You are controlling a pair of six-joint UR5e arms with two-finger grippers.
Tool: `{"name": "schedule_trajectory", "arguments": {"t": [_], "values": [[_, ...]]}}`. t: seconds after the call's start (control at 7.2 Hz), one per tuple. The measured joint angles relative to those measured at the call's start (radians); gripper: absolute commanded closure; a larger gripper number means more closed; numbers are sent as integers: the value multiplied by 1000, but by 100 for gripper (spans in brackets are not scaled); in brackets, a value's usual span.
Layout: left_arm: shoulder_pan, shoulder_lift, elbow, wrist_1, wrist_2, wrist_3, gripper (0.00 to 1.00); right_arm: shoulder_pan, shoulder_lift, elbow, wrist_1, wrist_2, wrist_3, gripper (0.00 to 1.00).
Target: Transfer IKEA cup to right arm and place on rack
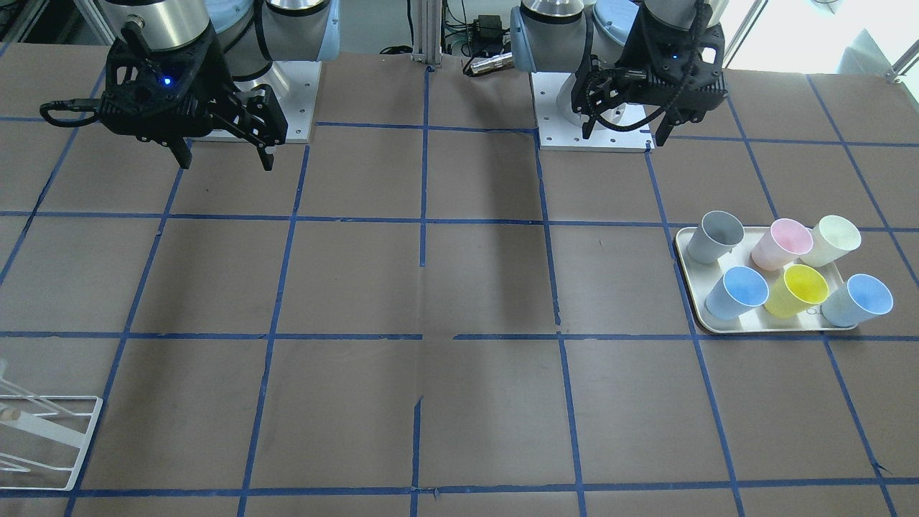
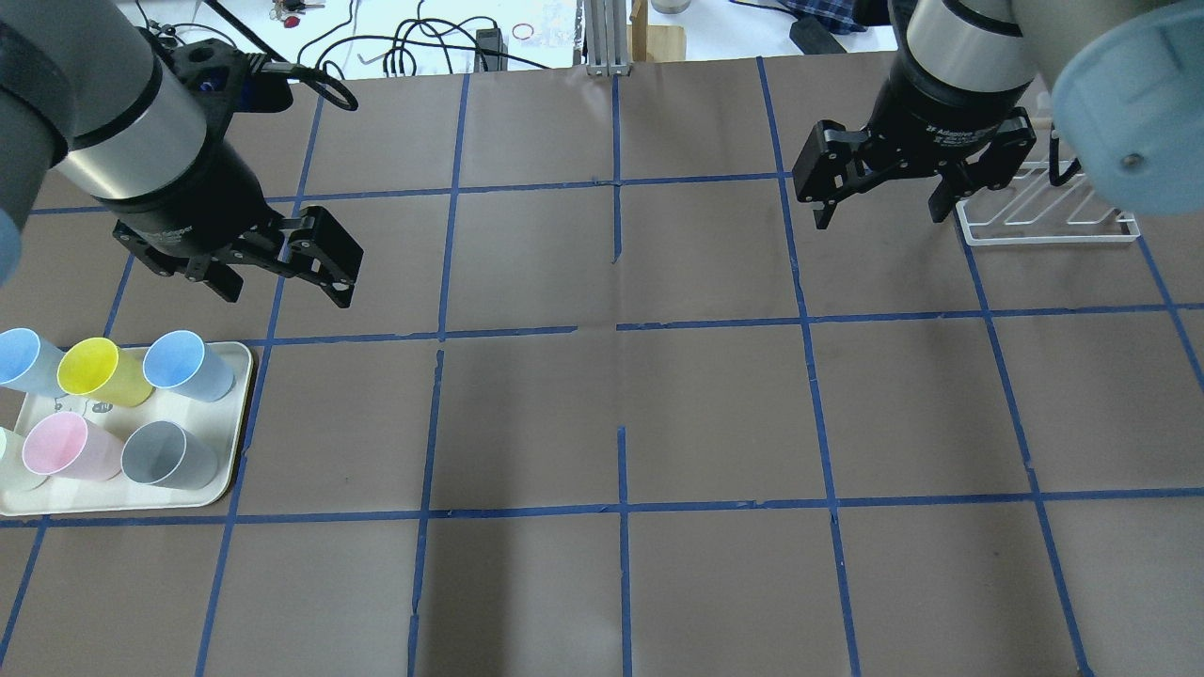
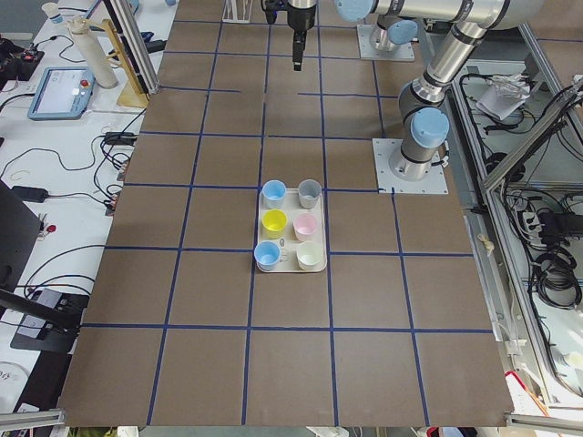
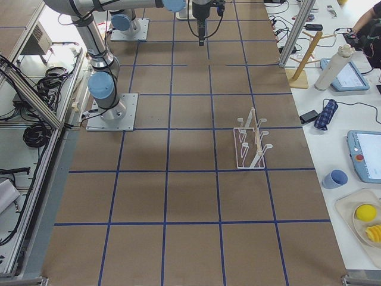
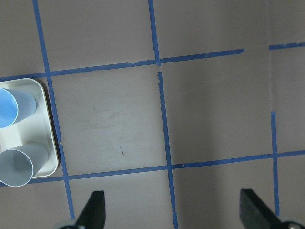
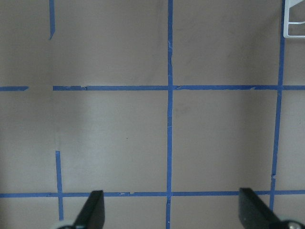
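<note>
Two look-alike pale blue cups stand upright on a cream tray, one at its corner nearest the table's middle, the other at its outer end. I cannot tell which is the IKEA cup. My left gripper hangs open and empty above the table, just beyond the tray. My right gripper is open and empty, beside the white wire rack.
The tray also holds a yellow cup, a pink cup, a grey cup and a cream cup. Blue tape lines grid the brown table. Both arm bases stand at the robot's edge.
</note>
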Motion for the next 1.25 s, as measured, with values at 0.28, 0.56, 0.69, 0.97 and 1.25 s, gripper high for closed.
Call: {"name": "schedule_trajectory", "arguments": {"t": [0.28, 0.56, 0.69, 0.97, 1.25], "values": [[7, 1, -4, 3, 0, 1, 0, 0, -3, 1, 2, -1, 0, 0], [9, 3, -4, -3, 2, 1, 0, -3, -4, 0, 4, -2, -2, 0], [15, 3, -5, -5, 3, 1, 0, -2, -4, 0, 3, -2, -3, 0], [64, -2, -12, -3, 1, 13, 0, -1, -5, 1, 3, -1, -3, 0], [206, -32, -18, 26, -8, 124, 0, 1, -6, 2, 4, 0, -3, 0]]}}
